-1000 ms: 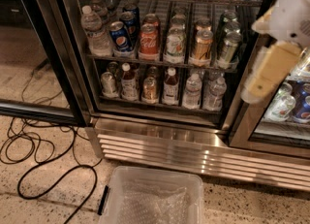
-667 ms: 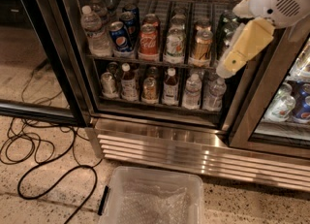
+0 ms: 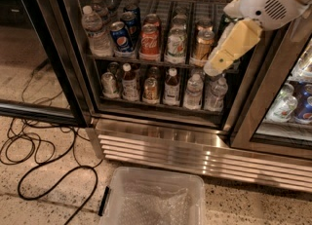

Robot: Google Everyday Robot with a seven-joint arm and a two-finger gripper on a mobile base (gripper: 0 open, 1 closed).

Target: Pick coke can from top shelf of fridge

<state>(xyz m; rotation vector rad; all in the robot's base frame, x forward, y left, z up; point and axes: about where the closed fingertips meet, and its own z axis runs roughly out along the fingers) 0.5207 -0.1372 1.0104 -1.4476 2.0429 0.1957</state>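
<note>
Hanging at the upper right, the gripper point(image 3: 216, 67) pointed down and left in front of the fridge point(image 3: 161, 143), near its right-hand bottles; it was open and empty. The coke can point(image 3: 149, 41) stood on a wire rack, well left of it.

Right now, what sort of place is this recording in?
Probably an office break area: a glass-door drinks fridge stocked with cans and bottles, loose cables on the floor. The gripper hangs before its middle rack.

Speckled terrazzo floor point(image 3: 253, 204), black cables point(image 3: 22, 139)
</note>
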